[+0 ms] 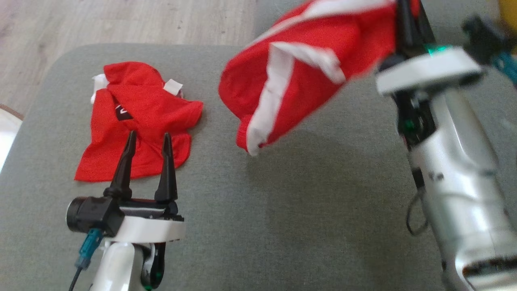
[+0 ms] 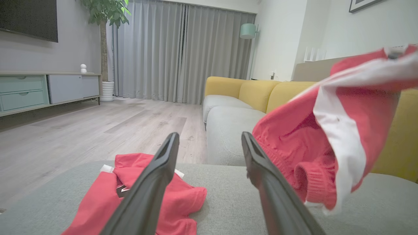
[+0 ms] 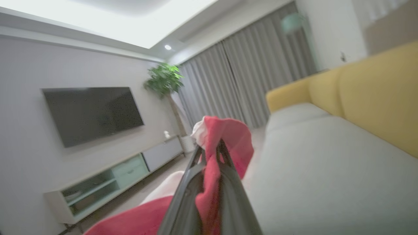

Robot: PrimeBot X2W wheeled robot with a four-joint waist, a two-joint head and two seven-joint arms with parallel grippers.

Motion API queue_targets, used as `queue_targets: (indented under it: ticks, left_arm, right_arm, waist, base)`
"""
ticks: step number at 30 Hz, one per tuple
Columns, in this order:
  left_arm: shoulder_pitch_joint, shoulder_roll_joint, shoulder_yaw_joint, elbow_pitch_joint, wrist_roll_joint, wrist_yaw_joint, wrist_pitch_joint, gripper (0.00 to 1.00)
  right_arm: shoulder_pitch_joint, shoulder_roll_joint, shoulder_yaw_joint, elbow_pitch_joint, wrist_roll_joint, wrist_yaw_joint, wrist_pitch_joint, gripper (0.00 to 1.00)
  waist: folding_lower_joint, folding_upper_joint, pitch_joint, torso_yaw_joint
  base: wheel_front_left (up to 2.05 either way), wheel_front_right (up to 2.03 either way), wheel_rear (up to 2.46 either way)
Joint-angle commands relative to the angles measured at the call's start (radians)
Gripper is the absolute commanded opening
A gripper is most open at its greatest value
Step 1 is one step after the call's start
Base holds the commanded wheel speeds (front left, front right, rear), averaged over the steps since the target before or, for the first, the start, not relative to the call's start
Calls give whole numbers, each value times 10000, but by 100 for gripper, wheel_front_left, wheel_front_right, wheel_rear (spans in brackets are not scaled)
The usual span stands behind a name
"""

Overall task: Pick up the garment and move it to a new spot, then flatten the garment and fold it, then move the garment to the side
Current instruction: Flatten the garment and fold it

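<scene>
A red garment with white stripes [image 1: 299, 76] hangs in the air above the grey cushion [image 1: 291, 210], blurred by motion. At the upper right my right gripper [image 1: 406, 8] is shut on its top edge. The right wrist view shows red cloth [image 3: 228, 140] pinched between the two closed fingers [image 3: 183, 195]. The same garment [image 2: 326, 130] hangs to the right of my left gripper [image 2: 209, 137] in the left wrist view. My left gripper [image 1: 148, 139] is open and holds nothing, its tips over the near edge of a second red garment.
The second red garment [image 1: 137, 117] lies crumpled on the cushion's left part. Wooden floor [image 1: 121, 20] runs beyond the cushion's far edge. A yellow-backed sofa [image 2: 254, 91] stands behind, and a low TV cabinet [image 2: 49, 88] lines the left wall.
</scene>
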Motion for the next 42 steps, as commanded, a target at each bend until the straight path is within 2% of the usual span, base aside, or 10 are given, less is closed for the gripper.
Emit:
queue_targets:
  ticks: [1,4,5,6,10,15,17,25,34,42]
  left_arm:
    - [-176,19,393,-411,79,-36,-91,100]
    - [-202,10,366,-449,113,-80,-91,100]
    - [-217,7,358,-450,126,-94,-91,100]
    - [-237,5,337,-438,148,-111,-91,100]
    - [-325,-1,271,-403,247,-162,-91,100]
    - [-331,-8,302,-417,275,-178,-91,100]
    - [-320,-11,295,-414,287,-192,-91,100]
    - [-131,-22,252,-466,260,-181,-91,100]
    - [330,-26,85,-306,450,-72,-91,100]
    - [297,-27,-100,-205,406,-43,-91,100]
  right_arm:
    - [637,130,-595,207,-242,-7,130,0]
    - [1622,12,-1929,1261,-863,-7,723,0]
    - [1887,-103,-2422,1701,-1264,-7,921,44]
    - [2098,-147,-2940,2161,-1605,-7,1194,100]
    - [2370,-145,-4716,2802,-3087,-7,1123,100]
    - [2365,75,-5197,2327,-3882,-7,757,100]
    - [2441,112,-4951,1807,-4101,-7,504,100]
    - [4246,127,-2167,-1189,-3815,-7,-80,100]
    - [6315,128,-1362,-2582,-3905,-7,-109,100]
    - [6622,129,-1290,-2978,-3930,-7,-111,100]
  waist:
    - [1,-1,91,-177]
    - [1,-1,232,-392]
    - [1,-1,277,-474]
    - [1,-1,309,-548]
    - [1,-1,352,-804]
    - [1,-1,317,-1064]
    - [1,-1,251,-1160]
    - [1,-1,-89,-1517]
    - [1,-1,-198,-1655]
    - [1,-1,-68,-1570]
  base:
    - [0,0,0]
    - [0,0,0]
    - [0,0,0]
    - [0,0,0]
    - [0,0,0]
    - [0,0,0]
    - [0,0,0]
    - [0,0,0]
    - [0,0,0]
    - [0,0,0]
